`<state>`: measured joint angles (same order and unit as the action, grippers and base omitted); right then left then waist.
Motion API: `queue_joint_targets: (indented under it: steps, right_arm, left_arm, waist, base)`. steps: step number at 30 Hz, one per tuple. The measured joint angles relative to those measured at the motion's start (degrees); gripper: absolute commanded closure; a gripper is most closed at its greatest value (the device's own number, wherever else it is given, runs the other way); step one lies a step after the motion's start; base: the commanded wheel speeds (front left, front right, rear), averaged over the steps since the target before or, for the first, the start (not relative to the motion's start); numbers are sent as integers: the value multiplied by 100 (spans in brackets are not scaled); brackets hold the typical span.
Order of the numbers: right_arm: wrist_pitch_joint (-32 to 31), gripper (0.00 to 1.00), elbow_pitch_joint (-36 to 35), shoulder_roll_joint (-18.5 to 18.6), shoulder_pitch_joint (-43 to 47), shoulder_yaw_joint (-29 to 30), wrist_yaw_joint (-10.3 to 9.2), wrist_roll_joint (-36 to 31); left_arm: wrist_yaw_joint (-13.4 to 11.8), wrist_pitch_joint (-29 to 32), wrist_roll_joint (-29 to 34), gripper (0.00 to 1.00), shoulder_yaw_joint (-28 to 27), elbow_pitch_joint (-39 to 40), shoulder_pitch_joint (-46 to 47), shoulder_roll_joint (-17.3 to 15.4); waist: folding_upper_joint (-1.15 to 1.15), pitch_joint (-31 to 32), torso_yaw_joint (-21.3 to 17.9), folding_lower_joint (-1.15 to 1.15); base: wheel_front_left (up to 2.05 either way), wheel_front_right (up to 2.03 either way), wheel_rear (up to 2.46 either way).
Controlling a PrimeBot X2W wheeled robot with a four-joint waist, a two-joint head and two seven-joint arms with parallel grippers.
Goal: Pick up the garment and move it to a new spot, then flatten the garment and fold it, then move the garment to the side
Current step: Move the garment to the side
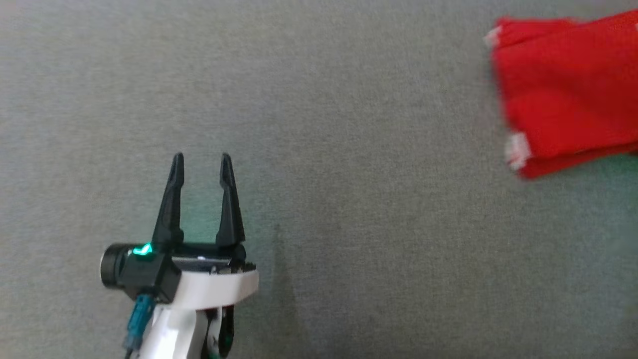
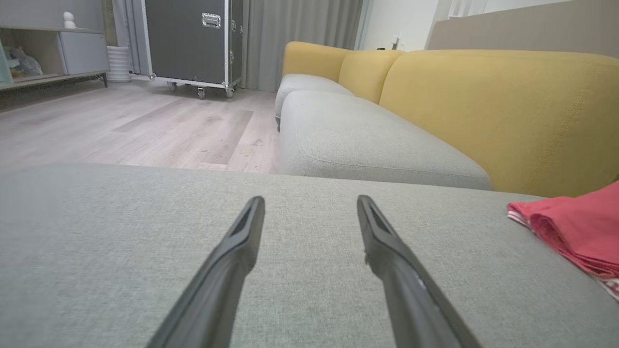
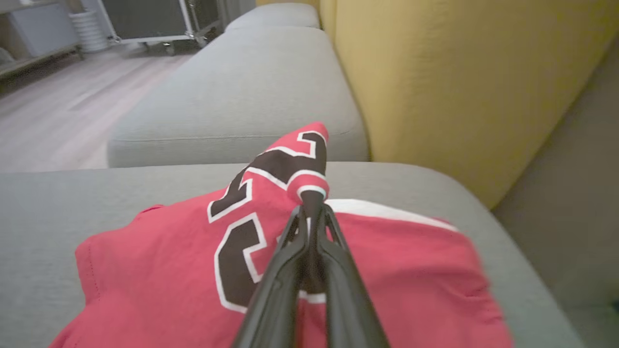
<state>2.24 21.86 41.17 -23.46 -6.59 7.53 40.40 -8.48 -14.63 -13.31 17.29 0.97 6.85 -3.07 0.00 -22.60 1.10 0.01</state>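
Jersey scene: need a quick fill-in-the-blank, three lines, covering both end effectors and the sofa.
The right end effector is shut on a fold of the ____ jersey.
The left end effector hovers over the grey cushion, jaws ____.
The sofa backrest is ____.
Missing: red; open; yellow.

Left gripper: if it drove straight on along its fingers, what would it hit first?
Nothing close. The left gripper points across bare gray cushion; the red garment lies well off to its right. In the wrist view, the next sofa seat sits beyond the cushion's edge, though depth is unclear.
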Motion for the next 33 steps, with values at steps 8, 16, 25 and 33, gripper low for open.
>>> queue_joint_targets:
  steps: [8,16,25,33]
  right_arm:
    - [-501,0,-378,734,363,1316,0,-249]
    - [-687,0,-1014,-200,928,1503,0,-854]
    - [-62,0,-784,-1629,1258,542,0,-1323]
    - [1174,0,-89,-2632,1434,-449,0,-1501]
  left_arm:
    - [42,-1,-65,0,14,-77,241,9]
    - [100,-1,-133,0,38,-277,235,10]
    - [194,0,-131,0,110,-487,-205,10]
    - [201,0,-101,0,-176,-578,-900,8]
  waist:
    - [0,-345,-98,0]
    - [0,2,28,-2]
    - [0,721,286,-2]
    - [0,1577,549,-3]
  base:
    - [0,0,0]
    - [0,0,0]
    - [0,0,0]
    - [0,0,0]
